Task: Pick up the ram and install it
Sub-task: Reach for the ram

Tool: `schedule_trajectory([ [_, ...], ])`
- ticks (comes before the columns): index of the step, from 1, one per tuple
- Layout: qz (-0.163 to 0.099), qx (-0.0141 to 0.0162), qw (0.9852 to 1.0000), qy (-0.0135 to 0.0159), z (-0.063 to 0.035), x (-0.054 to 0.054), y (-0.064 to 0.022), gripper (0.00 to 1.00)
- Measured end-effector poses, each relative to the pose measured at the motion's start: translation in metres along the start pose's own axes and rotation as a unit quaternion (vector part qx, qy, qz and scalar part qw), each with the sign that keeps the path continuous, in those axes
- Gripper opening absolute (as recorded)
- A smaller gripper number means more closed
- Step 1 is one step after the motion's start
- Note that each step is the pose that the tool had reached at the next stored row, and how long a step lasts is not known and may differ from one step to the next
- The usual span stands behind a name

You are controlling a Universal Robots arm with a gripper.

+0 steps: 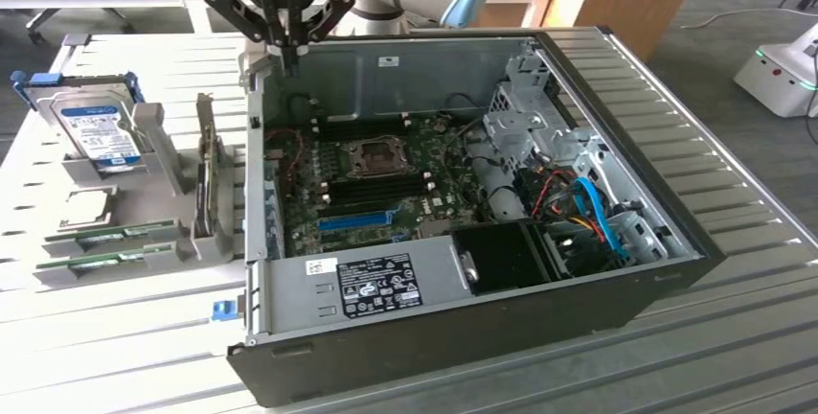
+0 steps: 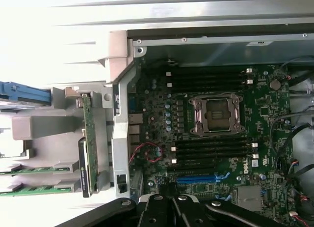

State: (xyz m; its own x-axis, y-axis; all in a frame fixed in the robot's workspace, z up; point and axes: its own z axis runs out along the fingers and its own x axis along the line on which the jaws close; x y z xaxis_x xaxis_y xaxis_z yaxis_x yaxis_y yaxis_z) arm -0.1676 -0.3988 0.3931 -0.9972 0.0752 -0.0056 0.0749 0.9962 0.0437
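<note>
Two green ram sticks (image 1: pixel 125 233) (image 1: pixel 105 261) lie side by side in a grey holder on the table, at the exterior view's left of the open computer case (image 1: pixel 665 270). The wrist view catches their ends (image 2: pixel 29 170) (image 2: pixel 29 190). My gripper (image 1: pixel 289 47) hangs above the case's far left corner, well apart from the sticks. Its fingers are shut with nothing between them, and they show dark at the wrist view's edge (image 2: pixel 169 200). Inside the case, the motherboard (image 1: pixel 435 160) has black memory slots (image 1: pixel 383 185) on both sides of the processor socket (image 1: pixel 379 154).
A silver hard drive (image 1: pixel 102 131) with a blue label stands in a grey rack at the far left. A thin card (image 1: pixel 205 160) stands upright in the holder beside the case wall. A blue slot (image 1: pixel 352 220), cables (image 1: pixel 588 208) and a black fan shroud (image 1: pixel 511 256) are inside the case.
</note>
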Motion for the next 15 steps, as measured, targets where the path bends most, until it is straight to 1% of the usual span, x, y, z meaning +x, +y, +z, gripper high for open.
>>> schedule_trajectory([
  [5,0.0,0.0002,1.0,0.0033,0.0001,0.002,-0.0002,0.11],
  [9,0.0,0.0005,1.0,0.007,0.0002,0.005,-0.0004,0.11],
  [13,0.001,0.001,0.9999,0.0114,0.0002,0.008,-0.0007,0.11],
  [15,0.001,0.001,0.9999,0.0124,0.0003,0.011,-0.0009,0.11],
])
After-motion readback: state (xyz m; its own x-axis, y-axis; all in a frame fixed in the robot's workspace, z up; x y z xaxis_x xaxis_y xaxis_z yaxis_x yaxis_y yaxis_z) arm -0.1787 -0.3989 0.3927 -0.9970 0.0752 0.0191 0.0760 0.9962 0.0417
